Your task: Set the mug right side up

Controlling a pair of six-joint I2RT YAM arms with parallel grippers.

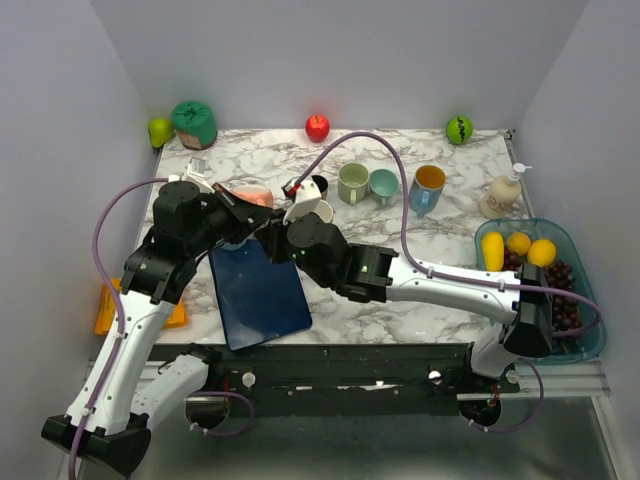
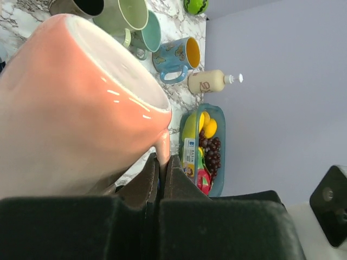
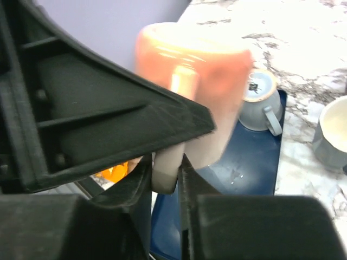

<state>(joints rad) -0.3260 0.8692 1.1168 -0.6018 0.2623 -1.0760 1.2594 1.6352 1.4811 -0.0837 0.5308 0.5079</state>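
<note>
Right wrist view: pink mug (image 3: 206, 92) recorded aloft over blue mat (image 3: 244, 168), long axis near vertical. Right gripper (image 3: 165, 176) jaws clamped on its pale lower part, likely handle. Left gripper (image 2: 161, 170) jaws pinched on handle from opposite side. Which end was up: not determined.

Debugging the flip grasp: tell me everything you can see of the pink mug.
The pink mug is glossy and ceramic-looking, its pale flat base showing, so it is not yet upright. It is held off the table near the blue mat. The left gripper pinches its handle; the right gripper grips the pale lower part of the handle.
</note>
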